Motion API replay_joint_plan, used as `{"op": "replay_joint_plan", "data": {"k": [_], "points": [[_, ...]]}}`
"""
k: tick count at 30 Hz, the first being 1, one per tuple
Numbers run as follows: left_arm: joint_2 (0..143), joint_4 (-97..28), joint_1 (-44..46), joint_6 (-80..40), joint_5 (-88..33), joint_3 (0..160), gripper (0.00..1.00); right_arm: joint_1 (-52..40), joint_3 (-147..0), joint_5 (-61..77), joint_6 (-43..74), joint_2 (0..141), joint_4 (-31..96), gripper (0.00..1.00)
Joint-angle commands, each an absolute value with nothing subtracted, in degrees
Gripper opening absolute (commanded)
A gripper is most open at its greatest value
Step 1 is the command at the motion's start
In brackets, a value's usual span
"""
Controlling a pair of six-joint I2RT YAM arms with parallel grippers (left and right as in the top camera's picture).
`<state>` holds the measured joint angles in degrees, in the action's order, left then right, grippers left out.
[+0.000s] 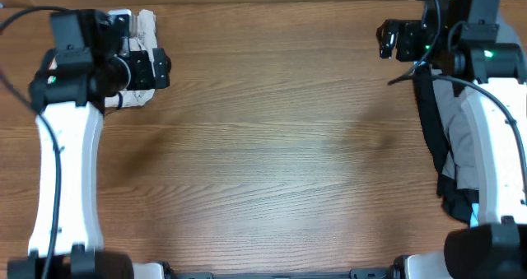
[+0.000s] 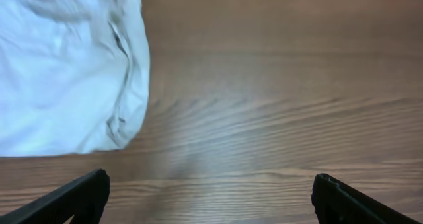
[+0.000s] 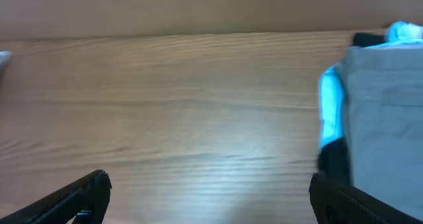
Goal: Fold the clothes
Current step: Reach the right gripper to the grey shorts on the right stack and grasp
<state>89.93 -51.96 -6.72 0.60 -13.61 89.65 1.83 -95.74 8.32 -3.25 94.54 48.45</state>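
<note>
A pile of clothes lies along the right table edge under my right arm: a grey garment (image 1: 459,139) over a black one (image 1: 428,123), with a bit of light blue (image 1: 473,215) at the near end. In the right wrist view the grey fabric (image 3: 386,112) sits at the right with light blue (image 3: 328,108) and black beside it. A folded pale garment (image 1: 140,32) lies at the far left; the left wrist view shows it (image 2: 66,72) at upper left. My left gripper (image 2: 208,194) is open and empty above bare wood. My right gripper (image 3: 208,194) is open and empty beside the pile.
The wooden table (image 1: 280,147) spans the view, with its far edge along the top. Both arm bases stand at the near corners.
</note>
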Motion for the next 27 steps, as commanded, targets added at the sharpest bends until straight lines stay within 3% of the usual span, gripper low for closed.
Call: {"op": "replay_joint_plan", "data": {"k": [1,8,27], "points": [[96.20,-51.75,-6.33,1.19,-14.74,90.91,1.00,2.28,-97.73,-7.14,-3.75,98.19,44.56,0.99],[104.55,-51.42,-6.31,1.08,-15.42,90.91,1.00,5.39,-97.73,-17.15,-4.99,106.56,39.59,0.98],[109.86,-51.59,-6.15,1.04,-16.58,90.91,1.00,14.17,-97.69,-8.69,-4.75,121.67,39.51,0.82]]}}
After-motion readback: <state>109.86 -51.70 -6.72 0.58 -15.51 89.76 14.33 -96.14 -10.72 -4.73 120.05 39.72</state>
